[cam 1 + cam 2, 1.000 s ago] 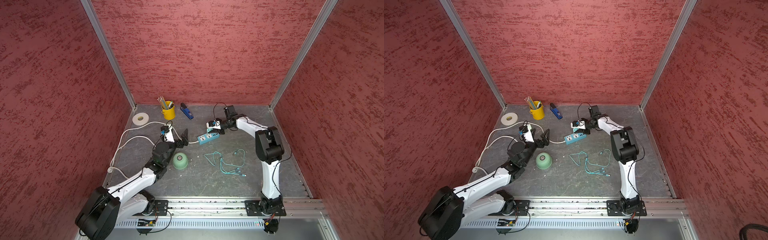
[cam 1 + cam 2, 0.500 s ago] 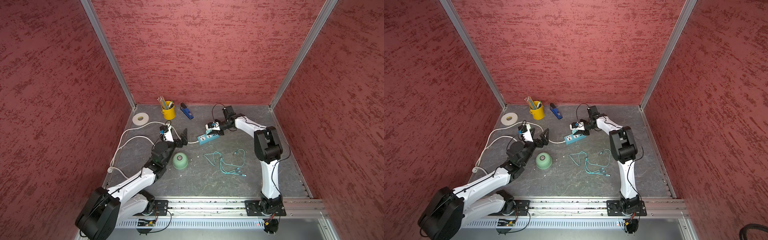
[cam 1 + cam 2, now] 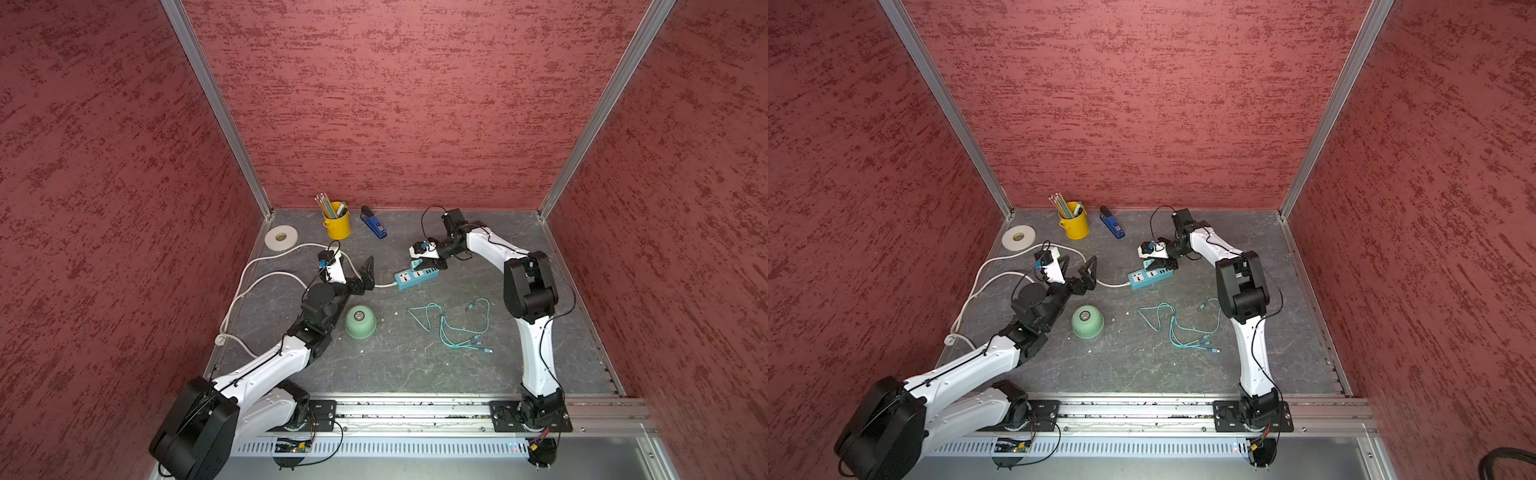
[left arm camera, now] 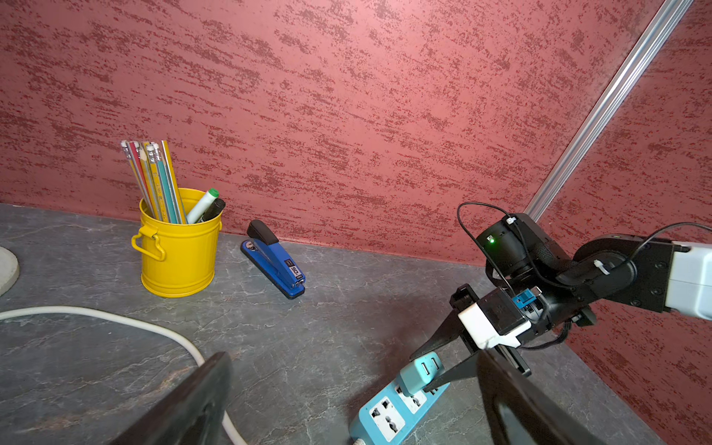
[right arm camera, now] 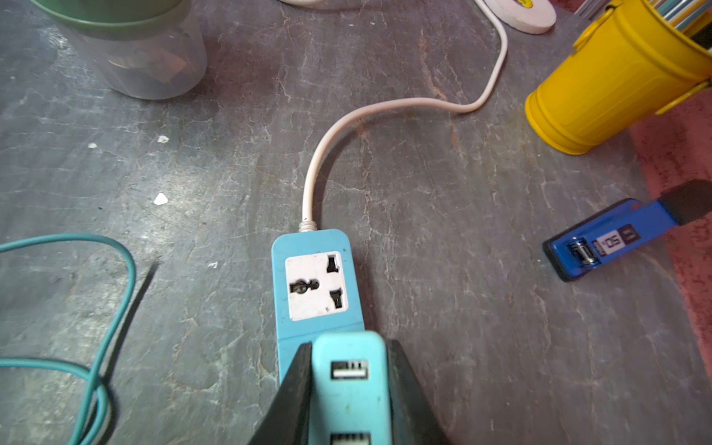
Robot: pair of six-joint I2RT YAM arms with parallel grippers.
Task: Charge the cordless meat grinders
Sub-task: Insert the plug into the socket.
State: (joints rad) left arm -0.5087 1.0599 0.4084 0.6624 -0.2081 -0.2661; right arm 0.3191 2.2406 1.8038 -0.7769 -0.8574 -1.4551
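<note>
Firmly clamps jaws of right gripper (image 5: 348, 345) on pale teal plastic USB charger block (image 5: 348, 389) atop teal-blue plastic power strip (image 5: 316, 285). Holds jaws of left gripper (image 3: 356, 268) wide apart, empty. Reads "50" on blue stapler (image 5: 612, 240). Places pale mint-green dome-shaped meat grinder (image 3: 360, 326) at 6 o'clock from left gripper in both top views, upright, round silvery button (image 3: 358, 317) up, long axis vertical.

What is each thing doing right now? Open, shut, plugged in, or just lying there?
left gripper: open, empty.
right gripper: shut on USB charger.
USB charger: held over the power strip; plugged in or not, cannot tell.
power strip: flat, end socket free.
meat grinder: upright, unplugged.
charging cable: loose, connected to nothing.
stapler: closed.
pencil cup: upright.
</note>
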